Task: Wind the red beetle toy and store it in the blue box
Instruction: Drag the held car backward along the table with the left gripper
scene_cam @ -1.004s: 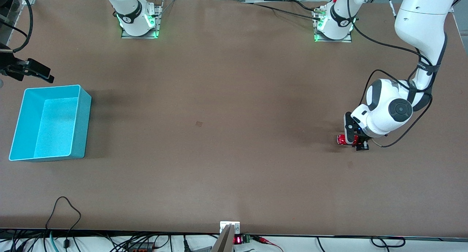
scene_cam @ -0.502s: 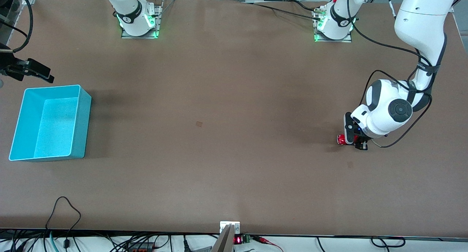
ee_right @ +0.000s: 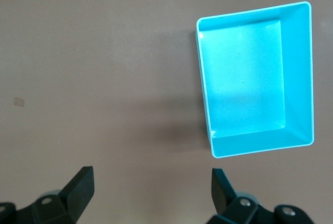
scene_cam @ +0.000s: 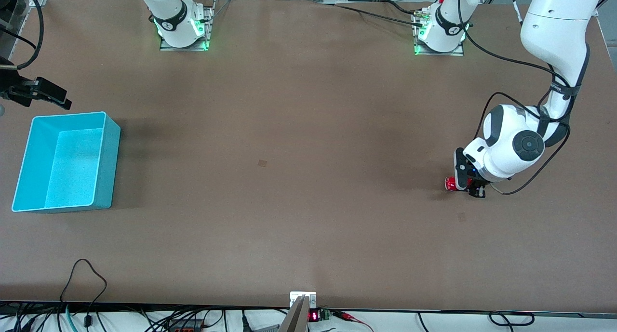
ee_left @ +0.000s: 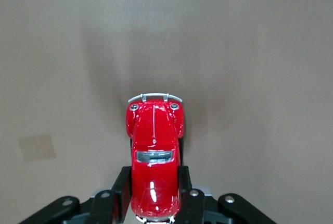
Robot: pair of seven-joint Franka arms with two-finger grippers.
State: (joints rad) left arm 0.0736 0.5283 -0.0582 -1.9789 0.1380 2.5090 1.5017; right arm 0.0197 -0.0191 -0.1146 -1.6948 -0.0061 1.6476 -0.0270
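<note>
The red beetle toy (scene_cam: 450, 183) stands on the table near the left arm's end. My left gripper (scene_cam: 462, 184) is low over it, shut on its body. In the left wrist view the toy (ee_left: 154, 130) sits between the two black fingers (ee_left: 123, 182), its silvery bumper pointing away from the gripper (ee_left: 154, 176). The blue box (scene_cam: 65, 161) stands open and empty at the right arm's end of the table. My right gripper (scene_cam: 60, 98) waits in the air beside the box, open and empty. The right wrist view shows the box (ee_right: 296, 78) past the open gripper (ee_right: 152, 176).
The brown table (scene_cam: 289, 129) carries only the box and the toy. A small darker patch (scene_cam: 262, 163) marks its middle. Cables (scene_cam: 84, 279) and a small device (scene_cam: 302, 300) lie at the table edge nearest the front camera.
My left gripper and the toy have stayed at the same place on the table. The right arm has not moved.
</note>
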